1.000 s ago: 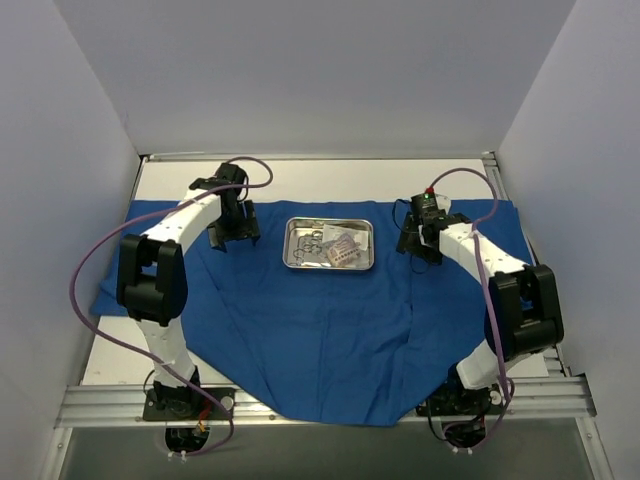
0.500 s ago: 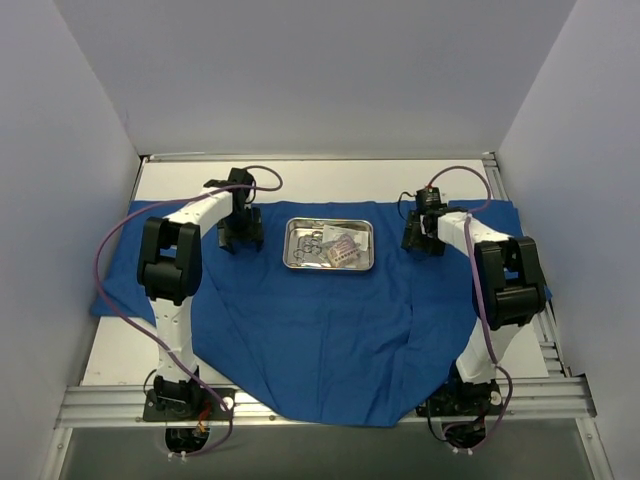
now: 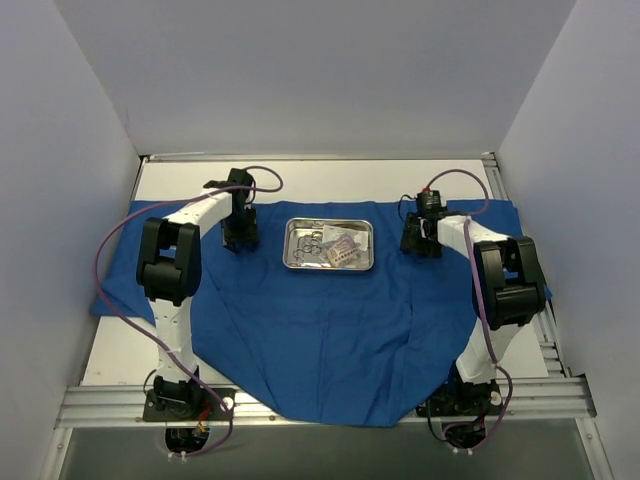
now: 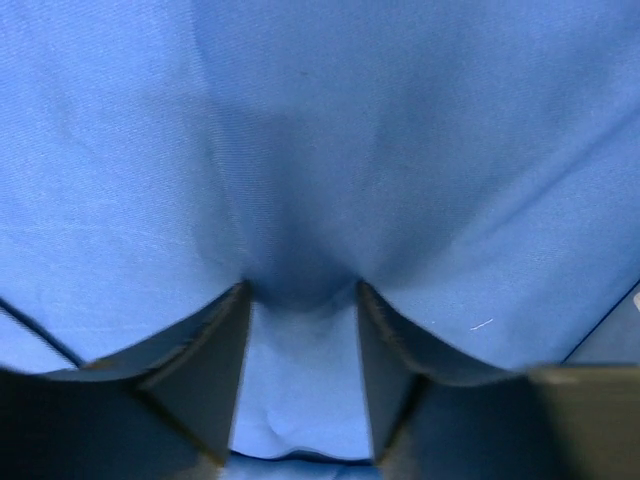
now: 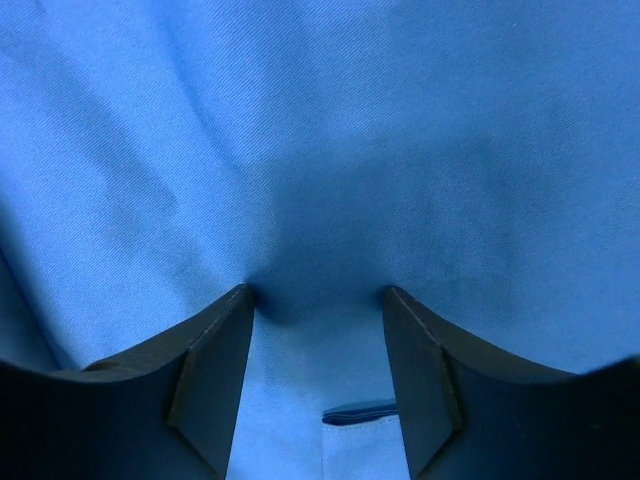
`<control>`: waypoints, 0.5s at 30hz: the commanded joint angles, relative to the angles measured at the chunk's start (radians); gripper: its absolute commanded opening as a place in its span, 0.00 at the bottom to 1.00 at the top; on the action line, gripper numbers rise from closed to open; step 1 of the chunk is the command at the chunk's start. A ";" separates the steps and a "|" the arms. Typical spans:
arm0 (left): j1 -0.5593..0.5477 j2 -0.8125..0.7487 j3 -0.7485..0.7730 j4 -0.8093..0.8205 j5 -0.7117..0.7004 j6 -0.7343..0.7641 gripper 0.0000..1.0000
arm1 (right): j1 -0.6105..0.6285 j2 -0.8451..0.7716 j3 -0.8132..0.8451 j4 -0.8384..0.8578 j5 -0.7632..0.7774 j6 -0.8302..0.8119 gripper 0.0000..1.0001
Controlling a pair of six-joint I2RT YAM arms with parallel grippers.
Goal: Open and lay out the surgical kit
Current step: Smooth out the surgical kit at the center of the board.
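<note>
Surgical kit (image 3: 329, 300) laid open on the counter (image 3: 320, 178), both tools down on its cloth.
Top view: blue cloth wrap (image 3: 320, 330) spread wide, steel tray (image 3: 329, 267) mid-frame between left tool (image 3: 238, 240) and right tool (image 3: 417, 243); both elbows have folded inward since earlier. Left wrist: fingers (image 4: 215, 380) parted, tips pressing the cloth, which puckers between them. Right wrist: fingers (image 5: 210, 390) likewise apart, tips on the cloth.

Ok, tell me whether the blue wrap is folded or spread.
Spread: the blue wrap lies open and flat across the table, with the steel tray uncovered on it, instruments showing inside.
</note>
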 commanded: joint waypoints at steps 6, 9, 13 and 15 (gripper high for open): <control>0.033 0.111 0.057 -0.047 -0.018 -0.002 0.26 | -0.007 0.136 -0.010 -0.008 -0.034 0.010 0.28; 0.033 0.126 0.081 -0.059 -0.015 -0.001 0.13 | -0.007 0.159 0.000 -0.016 -0.030 0.009 0.15; 0.036 0.148 0.124 -0.076 -0.011 0.002 0.02 | -0.009 0.168 0.020 -0.025 -0.024 0.010 0.02; 0.046 0.163 0.147 -0.090 0.000 0.001 0.02 | -0.012 0.171 0.030 -0.033 -0.023 0.010 0.00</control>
